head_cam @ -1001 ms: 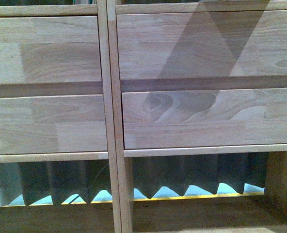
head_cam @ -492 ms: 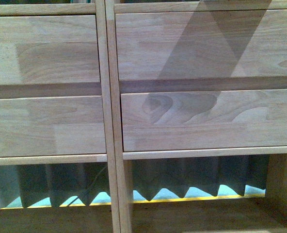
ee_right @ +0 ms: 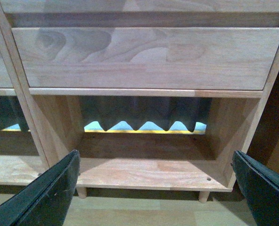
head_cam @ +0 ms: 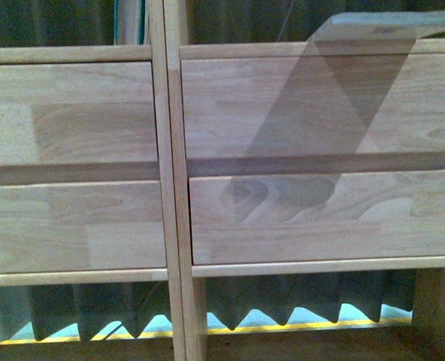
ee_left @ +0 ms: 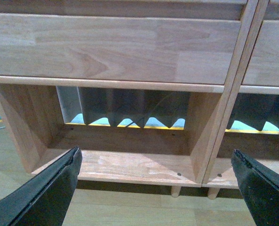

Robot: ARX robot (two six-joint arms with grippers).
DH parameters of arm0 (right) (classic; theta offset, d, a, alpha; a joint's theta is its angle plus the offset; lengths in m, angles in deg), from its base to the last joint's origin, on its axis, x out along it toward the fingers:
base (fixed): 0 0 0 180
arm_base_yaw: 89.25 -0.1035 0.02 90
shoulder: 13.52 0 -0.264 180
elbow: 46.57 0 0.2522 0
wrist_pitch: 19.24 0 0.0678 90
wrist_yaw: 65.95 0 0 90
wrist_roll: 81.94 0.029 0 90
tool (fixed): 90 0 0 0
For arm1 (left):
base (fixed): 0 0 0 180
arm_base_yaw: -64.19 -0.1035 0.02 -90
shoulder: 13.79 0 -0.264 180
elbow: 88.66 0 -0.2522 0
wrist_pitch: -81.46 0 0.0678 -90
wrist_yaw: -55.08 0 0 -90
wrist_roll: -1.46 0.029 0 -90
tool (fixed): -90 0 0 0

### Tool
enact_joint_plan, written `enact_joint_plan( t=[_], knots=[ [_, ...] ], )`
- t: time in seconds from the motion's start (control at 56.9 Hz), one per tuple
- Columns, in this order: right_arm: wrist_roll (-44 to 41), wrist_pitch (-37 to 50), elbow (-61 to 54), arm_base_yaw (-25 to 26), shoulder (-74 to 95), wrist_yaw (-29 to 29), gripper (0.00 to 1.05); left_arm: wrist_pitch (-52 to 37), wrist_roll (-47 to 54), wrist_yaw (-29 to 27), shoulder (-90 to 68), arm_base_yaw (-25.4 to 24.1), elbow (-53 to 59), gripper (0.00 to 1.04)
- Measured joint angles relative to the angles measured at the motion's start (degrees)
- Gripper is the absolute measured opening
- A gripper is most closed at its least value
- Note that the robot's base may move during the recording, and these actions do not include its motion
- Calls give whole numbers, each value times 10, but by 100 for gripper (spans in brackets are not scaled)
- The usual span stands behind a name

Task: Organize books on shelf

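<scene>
Books [head_cam: 129,22], teal, upright in shelf [head_cam: 167,226] above its left-column drawers [head_cam: 68,113]; left pincer [ee_left: 154,151] and right pincer [ee_right: 154,153] wide, empty, below.

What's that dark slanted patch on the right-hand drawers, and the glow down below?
Front view: it looks like a shadow cast across the right drawers. Both wrist views: bright light shines under the hem of the curtain behind the open bottom compartments of the shelf.

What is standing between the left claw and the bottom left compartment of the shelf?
Nothing visible. The left claw is open, holds nothing, and faces the bottom left compartment of the shelf. The opening shows only bare wood and the curtain behind.
</scene>
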Motion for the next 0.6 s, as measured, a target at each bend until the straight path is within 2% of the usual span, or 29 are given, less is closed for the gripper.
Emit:
enact_joint_plan(
  t=[0.492, 0.509, 0.562, 0.597],
  knots=[
    [0, 0, 0, 0, 0, 0, 98, 0, 0, 0, 0, 0, 0, 98],
    [1, -2, 0, 2, 2, -8, 98, 0, 0, 0, 0, 0, 0, 98],
    [7, -42, 23, 34, 39, -120, 98, 0, 0, 0, 0, 0, 0, 98],
    [19, -37, 38, 46, 72, -173, 98, 0, 0, 0, 0, 0, 0, 98]
  ],
)
